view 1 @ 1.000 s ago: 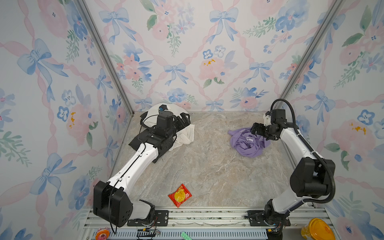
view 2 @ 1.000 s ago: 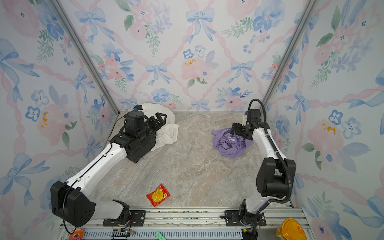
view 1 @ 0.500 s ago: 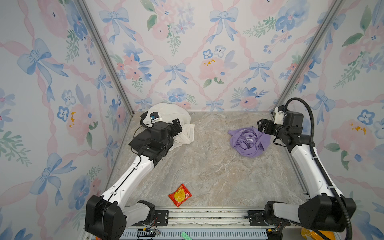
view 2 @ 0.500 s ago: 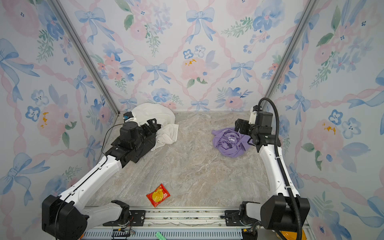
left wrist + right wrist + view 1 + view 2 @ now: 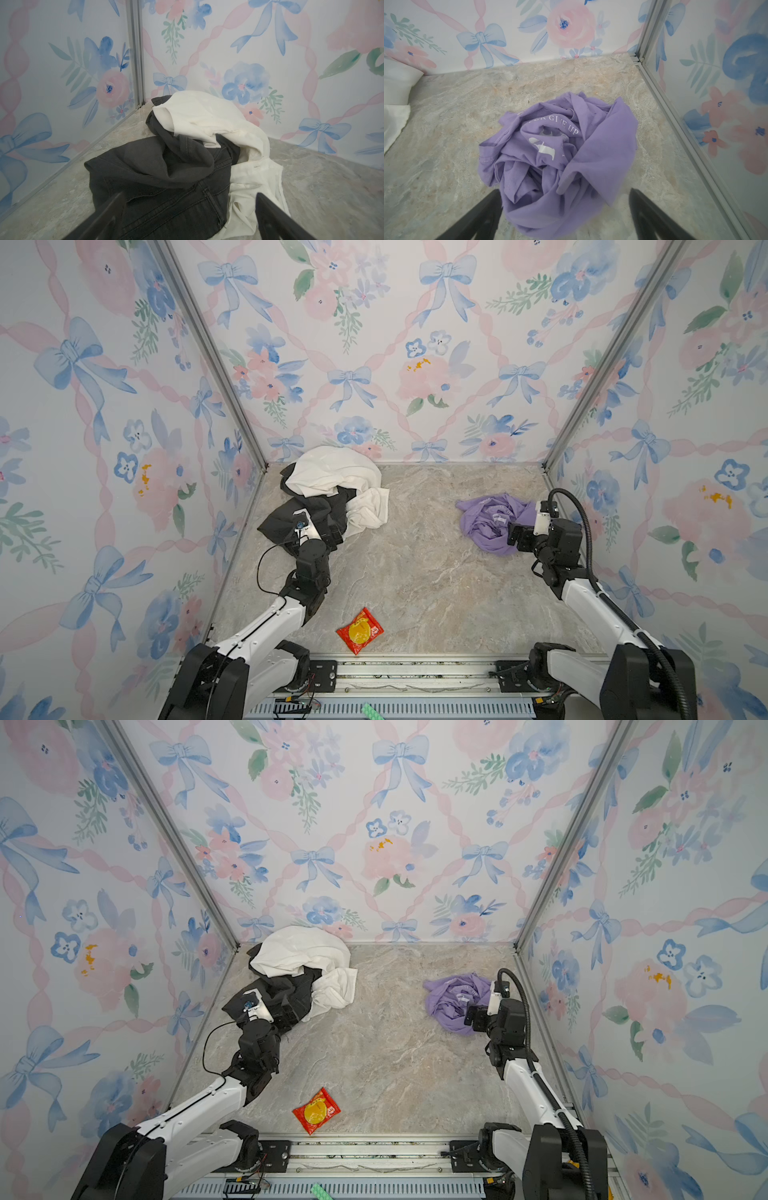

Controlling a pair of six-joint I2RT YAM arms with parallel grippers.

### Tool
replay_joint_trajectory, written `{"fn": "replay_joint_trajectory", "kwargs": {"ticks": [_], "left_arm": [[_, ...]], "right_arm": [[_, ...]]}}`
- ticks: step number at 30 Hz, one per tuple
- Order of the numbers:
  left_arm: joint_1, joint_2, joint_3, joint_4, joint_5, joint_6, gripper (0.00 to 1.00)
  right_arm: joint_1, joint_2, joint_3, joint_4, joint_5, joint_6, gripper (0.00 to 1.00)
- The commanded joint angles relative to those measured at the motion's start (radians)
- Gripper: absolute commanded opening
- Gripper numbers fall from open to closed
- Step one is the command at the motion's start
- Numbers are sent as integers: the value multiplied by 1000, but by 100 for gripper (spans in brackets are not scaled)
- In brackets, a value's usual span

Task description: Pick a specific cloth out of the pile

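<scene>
The cloth [image 5: 492,522] [image 5: 455,1002] lies crumpled on the right side of the worktop [image 5: 415,564], toward the far right corner and near the right wall. It sits on its own, well apart from the pile [image 5: 328,497]. In my right wrist view the cloth [image 5: 560,155] shows white lettering, with "GIVE UP" readable among the folds.

My right fingers [image 5: 483,212] stand wide apart, one on each side of the cloth's near edge, and they clamp nothing. I cannot tell whether they touch the fabric. In both top views they [image 5: 517,537] [image 5: 471,1017] overlap the cloth's near right edge.

The pile fills the far left corner. The white garment [image 5: 332,477] [image 5: 207,116] lies on top and toward the back wall, with one part spilling toward the middle of the worktop. The black garment [image 5: 286,522] [image 5: 155,166] spreads out at the near side, along the left wall.

My left fingers [image 5: 104,216] are also wide apart and empty. One is over the black garment, the other [image 5: 270,216] by the white garment's near edge. I cannot tell whether they touch. In a top view they [image 5: 334,533] are hard to pick out against the black fabric.

A red packet [image 5: 360,630] [image 5: 316,1110] lies alone near the front edge, between the two arms' bases.
</scene>
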Motion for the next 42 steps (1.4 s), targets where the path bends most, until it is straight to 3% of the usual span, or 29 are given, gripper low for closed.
{"fn": "replay_joint_trajectory", "kwargs": {"ticks": [1,8,11,21,30,33,36,42], "left_arm": [[15,72,-37,205,-41,115,98],[63,223,-41,401,54,168,98],[98,254,-13,409,102,167,98],[166,324,30,443,185,151,98],[163,197,-70,421,168,155,98],[163,179,-107,415,169,168,98],[164,164,-151,420,167,133,98],[170,221,-182,505,168,122,98]], "right_arm": [[-6,38,-36,178,10,-32,97],[-15,188,-96,418,-27,42,97],[-16,270,-103,525,-67,58,97],[-4,357,-105,590,-103,32,97],[39,394,-141,681,-105,-27,97],[45,453,-173,814,-115,-21,97],[54,431,-136,704,-112,-43,97],[62,434,-138,713,-100,-43,97]]}}
